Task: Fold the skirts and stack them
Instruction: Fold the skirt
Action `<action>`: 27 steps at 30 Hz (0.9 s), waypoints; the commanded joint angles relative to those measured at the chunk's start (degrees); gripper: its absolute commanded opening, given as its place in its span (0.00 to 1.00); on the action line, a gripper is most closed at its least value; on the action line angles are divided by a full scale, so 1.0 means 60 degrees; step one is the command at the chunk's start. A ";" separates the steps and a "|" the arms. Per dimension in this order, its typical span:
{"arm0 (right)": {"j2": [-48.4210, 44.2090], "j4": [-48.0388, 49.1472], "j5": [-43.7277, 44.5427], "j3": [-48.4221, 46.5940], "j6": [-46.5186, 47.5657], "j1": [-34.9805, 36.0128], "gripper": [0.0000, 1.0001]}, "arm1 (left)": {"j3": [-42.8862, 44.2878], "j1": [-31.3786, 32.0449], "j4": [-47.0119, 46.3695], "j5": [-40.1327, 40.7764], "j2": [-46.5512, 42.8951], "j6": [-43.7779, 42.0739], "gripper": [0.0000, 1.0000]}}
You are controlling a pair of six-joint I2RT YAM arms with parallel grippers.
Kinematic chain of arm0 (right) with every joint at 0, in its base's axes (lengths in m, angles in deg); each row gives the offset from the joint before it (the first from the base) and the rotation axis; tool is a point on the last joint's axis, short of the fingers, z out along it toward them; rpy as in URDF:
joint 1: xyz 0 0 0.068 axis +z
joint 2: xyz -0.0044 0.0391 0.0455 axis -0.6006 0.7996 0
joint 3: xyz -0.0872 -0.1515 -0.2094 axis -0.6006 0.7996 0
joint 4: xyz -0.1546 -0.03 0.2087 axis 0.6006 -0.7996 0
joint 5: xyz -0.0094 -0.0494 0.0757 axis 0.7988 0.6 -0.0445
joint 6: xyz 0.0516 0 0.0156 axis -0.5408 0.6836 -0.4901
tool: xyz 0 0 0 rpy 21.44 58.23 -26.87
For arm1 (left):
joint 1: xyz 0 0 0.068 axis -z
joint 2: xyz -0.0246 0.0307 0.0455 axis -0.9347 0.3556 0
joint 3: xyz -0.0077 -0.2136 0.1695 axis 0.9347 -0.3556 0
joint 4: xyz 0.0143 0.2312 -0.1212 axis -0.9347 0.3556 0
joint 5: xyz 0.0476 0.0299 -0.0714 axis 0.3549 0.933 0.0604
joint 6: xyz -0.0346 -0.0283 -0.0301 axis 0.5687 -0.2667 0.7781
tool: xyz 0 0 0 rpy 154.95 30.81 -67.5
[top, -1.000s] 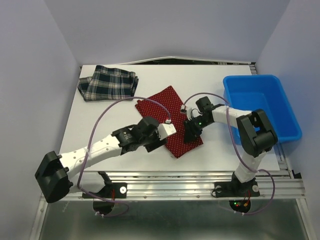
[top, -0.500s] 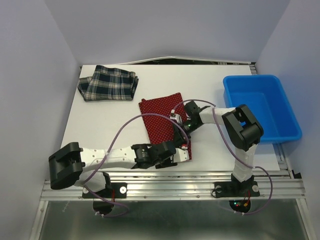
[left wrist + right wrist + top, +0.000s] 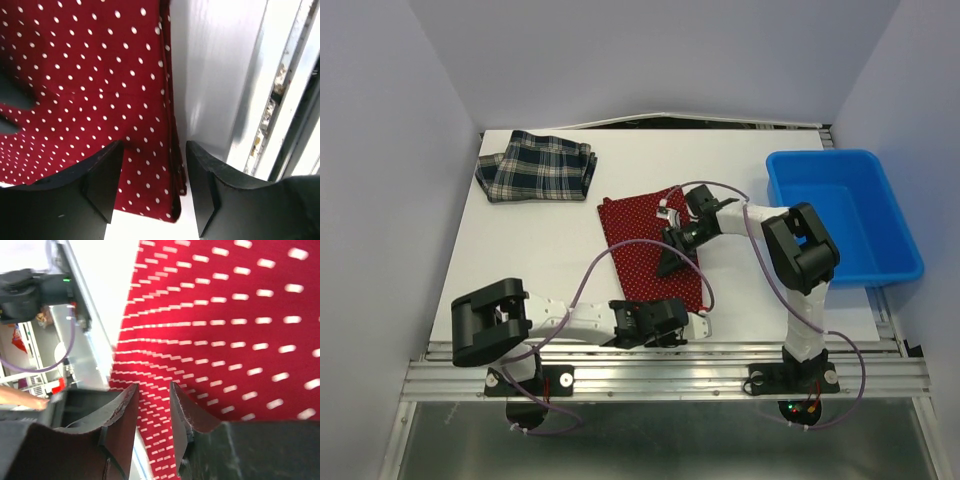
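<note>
The red skirt with white polka dots lies flat near the table's front middle. It fills the left wrist view and the right wrist view. My left gripper is open at the skirt's near left corner, and its jaws straddle that folded edge. My right gripper is over the skirt's middle, its jaws a narrow gap apart with only cloth showing below. The plaid skirt lies folded at the far left, away from both grippers.
A blue plastic bin stands at the right side of the table. The table's metal front rail runs just beside my left gripper. Grey walls close in the left, back and right sides.
The red skirt has swung from diagonal to nearly straight. My left gripper has moved back to the front edge at its near corner. My right gripper has shifted left over the cloth.
</note>
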 commanded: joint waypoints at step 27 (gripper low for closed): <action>-0.0335 0.0069 0.2482 -0.0596 0.2020 -0.0097 0.48 | 0.1218 -0.0736 0.3538 -0.5565 -0.1086 -0.1701 0.00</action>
